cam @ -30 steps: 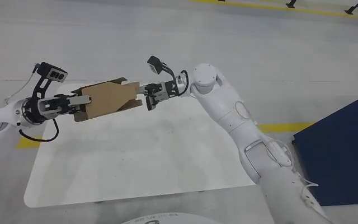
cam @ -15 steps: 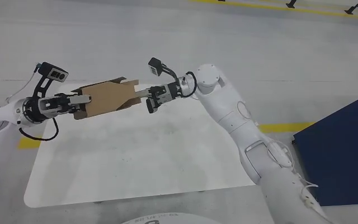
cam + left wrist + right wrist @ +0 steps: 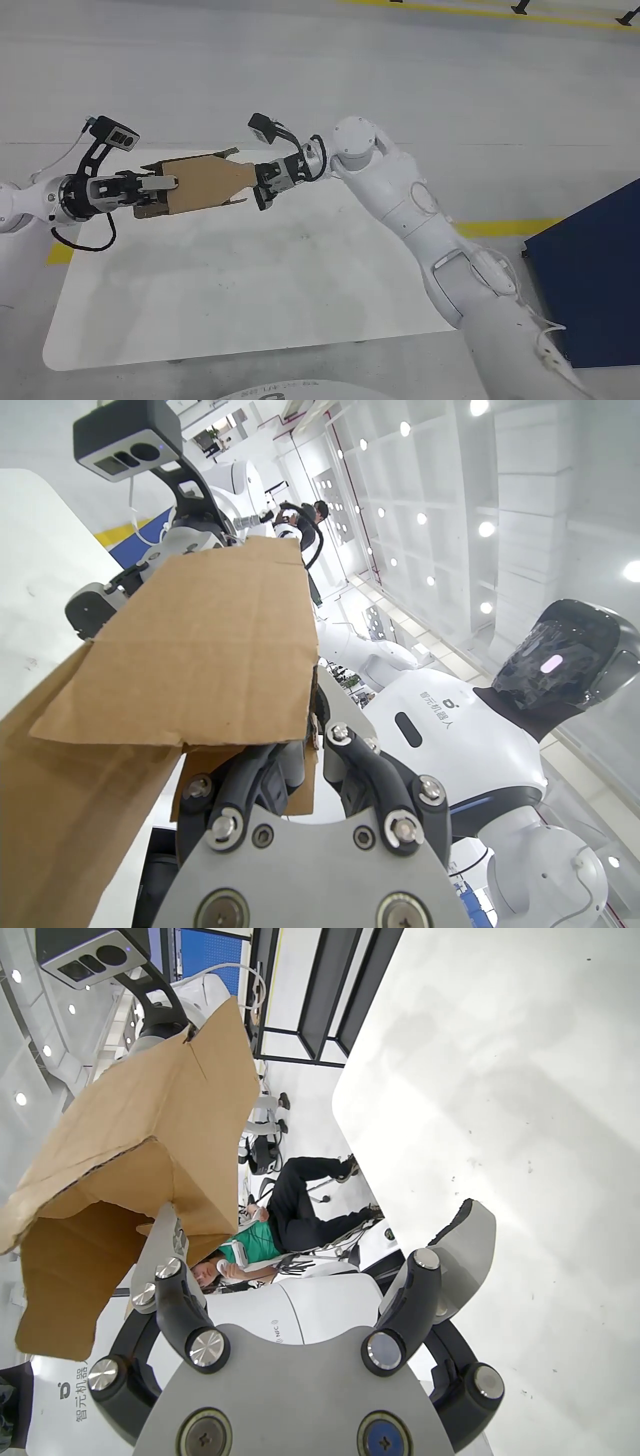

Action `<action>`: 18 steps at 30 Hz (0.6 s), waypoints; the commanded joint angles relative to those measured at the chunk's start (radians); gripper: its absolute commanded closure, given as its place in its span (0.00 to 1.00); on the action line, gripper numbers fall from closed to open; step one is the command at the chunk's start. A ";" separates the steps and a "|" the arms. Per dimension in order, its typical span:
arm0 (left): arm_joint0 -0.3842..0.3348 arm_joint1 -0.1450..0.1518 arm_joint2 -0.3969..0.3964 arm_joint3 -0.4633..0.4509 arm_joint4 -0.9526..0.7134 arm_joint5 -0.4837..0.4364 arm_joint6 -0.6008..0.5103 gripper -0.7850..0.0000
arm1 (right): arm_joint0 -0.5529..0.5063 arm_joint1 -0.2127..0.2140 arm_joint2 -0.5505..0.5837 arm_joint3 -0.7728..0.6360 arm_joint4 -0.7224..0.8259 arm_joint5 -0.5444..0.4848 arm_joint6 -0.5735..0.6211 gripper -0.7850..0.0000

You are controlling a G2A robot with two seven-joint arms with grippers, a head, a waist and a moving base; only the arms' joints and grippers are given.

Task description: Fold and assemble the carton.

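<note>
A brown cardboard carton [image 3: 205, 183] hangs in the air over the far left part of the white table [image 3: 250, 290], held roughly level between the two arms. My left gripper [image 3: 165, 186] is shut on a flap at the carton's left end; in the left wrist view its fingers [image 3: 345, 710] clamp the cardboard edge of the carton [image 3: 200, 640]. My right gripper [image 3: 260, 182] is at the carton's right end, open. In the right wrist view the right gripper [image 3: 317, 1228] has its jaws wide apart, one finger [image 3: 167, 1228] against the open end of the carton [image 3: 135, 1128].
The table's far edge and left corner lie just under the carton. A dark blue panel [image 3: 600, 260] stands on the floor at the right, beside a yellow floor line [image 3: 500, 228]. Bare tabletop [image 3: 500, 1078] stretches toward the near side.
The left arm has carried the carton a little to the right and levelled it. The right gripper has moved in leftward to the carton's right end.
</note>
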 commanded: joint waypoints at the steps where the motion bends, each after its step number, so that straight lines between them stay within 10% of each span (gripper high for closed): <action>1: 0.000 -0.004 -0.006 0.001 0.002 0.006 -0.006 1.00 | 0.004 -0.006 -0.014 0.002 -0.010 0.007 -0.005 0.00; 18: 0.015 -0.029 -0.067 0.005 0.027 0.036 -0.036 1.00 | 0.013 -0.007 0.031 0.056 0.040 -0.057 0.037 0.00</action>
